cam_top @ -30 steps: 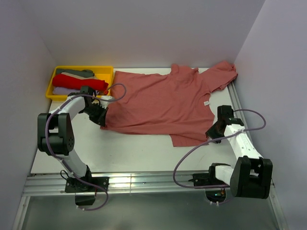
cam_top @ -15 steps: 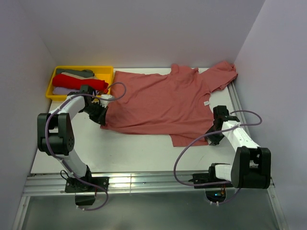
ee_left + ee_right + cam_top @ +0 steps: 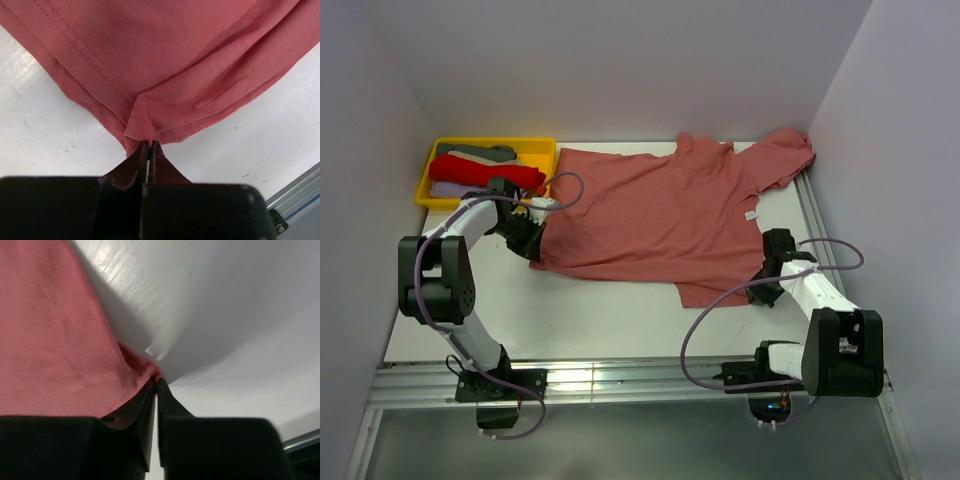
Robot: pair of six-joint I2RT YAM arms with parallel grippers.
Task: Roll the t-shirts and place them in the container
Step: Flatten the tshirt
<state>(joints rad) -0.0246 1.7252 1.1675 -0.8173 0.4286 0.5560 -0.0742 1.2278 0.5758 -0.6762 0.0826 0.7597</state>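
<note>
At the near edge, a metal rail (image 3: pixel 620 380) runs in front of the white table (image 3: pixel 600 310). Just beyond it on the right, the right gripper (image 3: pixel 772 268) sits low at the near right corner of the salmon-red t-shirt (image 3: pixel 660 215). Its wrist view shows the jaws drawn almost together with the tip of the corner pinched between them, and bare table to the right of the cloth. On the left, a little farther in, the left gripper (image 3: pixel 525 238) is at the shirt's near left corner. Its jaws are clamped tight on a small fold of hem, and the fabric puckers into creases that fan away from the pinch.

The t-shirt lies spread across the middle and right of the table, mostly flat, its neck toward the right wall. A small white label (image 3: pixel 752 214) shows near its right edge, and the far right sleeve is bunched against the right wall.

In the far left corner, just beside the shirt's bottom hem, a yellow tray (image 3: pixel 520 142) holds folded clothes (image 3: pixel 485 170) — red on top, grey and pale lilac beside it.
</note>
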